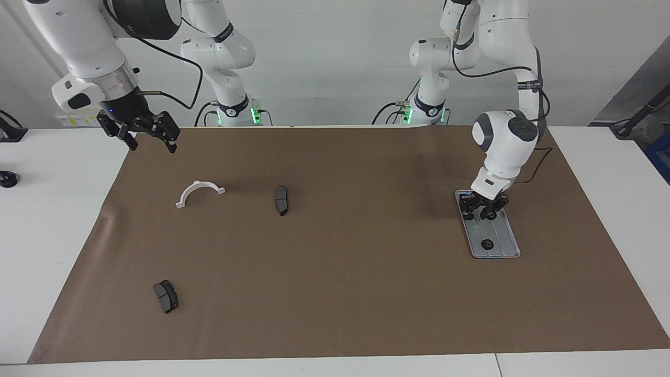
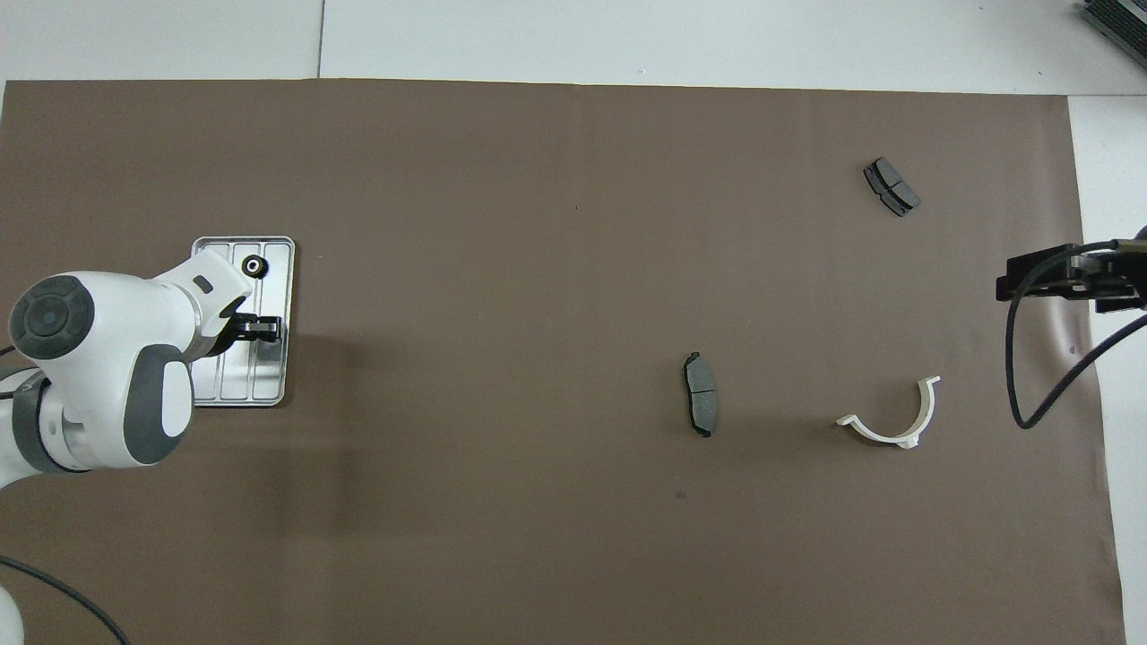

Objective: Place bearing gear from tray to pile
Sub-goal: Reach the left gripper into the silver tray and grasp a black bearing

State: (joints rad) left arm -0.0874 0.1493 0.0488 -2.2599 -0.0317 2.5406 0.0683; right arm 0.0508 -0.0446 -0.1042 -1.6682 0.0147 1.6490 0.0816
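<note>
Parts spread out on the mat

The tray point(image 1: 503, 246) sits toward the left arm's end, with a gear point(image 1: 487, 244) in it. The bracket point(image 1: 199, 192) and two brake pads point(image 1: 281, 200) point(image 1: 166, 296) lie toward the right arm's end.

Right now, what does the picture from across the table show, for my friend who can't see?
The left gripper is down in a silver tray that holds a small black gear. The right gripper waits, open, above the brown mat.

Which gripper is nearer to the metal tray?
Left. The left gripper is down over the tray, at its end nearer the robots. The right gripper hangs raised at the right arm's end of the table, near the brown mat's edge.
</note>
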